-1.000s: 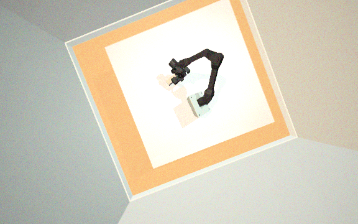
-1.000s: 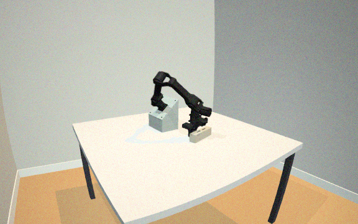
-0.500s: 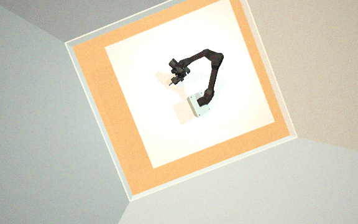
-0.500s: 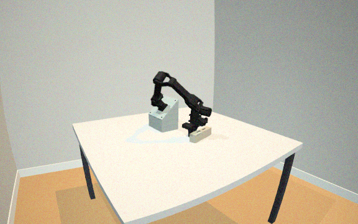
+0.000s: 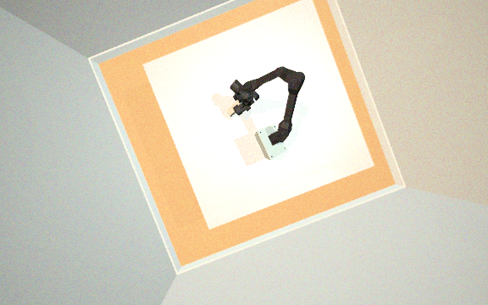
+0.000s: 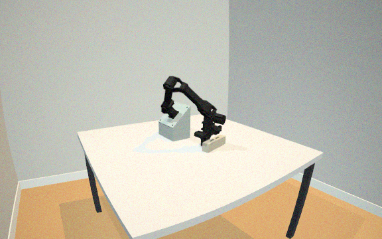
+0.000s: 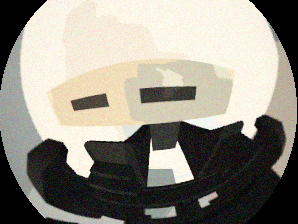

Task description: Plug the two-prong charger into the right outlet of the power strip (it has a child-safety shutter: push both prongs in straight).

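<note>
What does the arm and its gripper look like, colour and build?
Arm: slim links, matte black throughout, bulkier rounded joints, mounted on a pale grey wedge-shaped base with small dark screw dots. Gripper: black, blocky parallel-jaw. No loose cables or markings visible.

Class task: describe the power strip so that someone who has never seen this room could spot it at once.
Start at the white table and find the black arm on its pale grey wedge base. Just beside that base, under the claw, lies the power strip: a low beige block, the only beige thing there, with dark slot openings in its top.
</note>
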Tool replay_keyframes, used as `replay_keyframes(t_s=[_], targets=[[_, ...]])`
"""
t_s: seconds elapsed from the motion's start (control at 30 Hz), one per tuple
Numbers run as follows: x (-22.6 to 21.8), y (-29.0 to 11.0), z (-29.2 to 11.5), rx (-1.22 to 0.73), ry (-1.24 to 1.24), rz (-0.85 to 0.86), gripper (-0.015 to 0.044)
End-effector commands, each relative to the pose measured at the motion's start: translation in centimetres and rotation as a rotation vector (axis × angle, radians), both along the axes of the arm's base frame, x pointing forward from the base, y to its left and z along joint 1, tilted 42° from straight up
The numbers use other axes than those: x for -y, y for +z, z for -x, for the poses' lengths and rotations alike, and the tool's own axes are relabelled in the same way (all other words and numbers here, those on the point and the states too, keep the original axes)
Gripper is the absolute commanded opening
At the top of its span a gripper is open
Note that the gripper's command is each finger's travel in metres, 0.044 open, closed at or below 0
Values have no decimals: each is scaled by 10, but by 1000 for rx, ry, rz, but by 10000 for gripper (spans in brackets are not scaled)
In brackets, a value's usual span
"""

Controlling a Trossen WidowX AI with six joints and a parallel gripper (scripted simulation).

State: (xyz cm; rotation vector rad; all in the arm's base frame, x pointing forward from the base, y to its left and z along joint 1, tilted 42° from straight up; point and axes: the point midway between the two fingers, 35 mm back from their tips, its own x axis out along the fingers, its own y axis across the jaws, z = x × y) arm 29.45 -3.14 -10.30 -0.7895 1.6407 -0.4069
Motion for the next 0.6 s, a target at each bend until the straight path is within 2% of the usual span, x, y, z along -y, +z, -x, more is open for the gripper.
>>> replay_keyframes(t_s=[0.0,0.4,0.57], targets=[[-2,-1,-8,26,6,-10,0],[0,0,0,0,0,0,0],[0,0,0,0,0,0,131]])
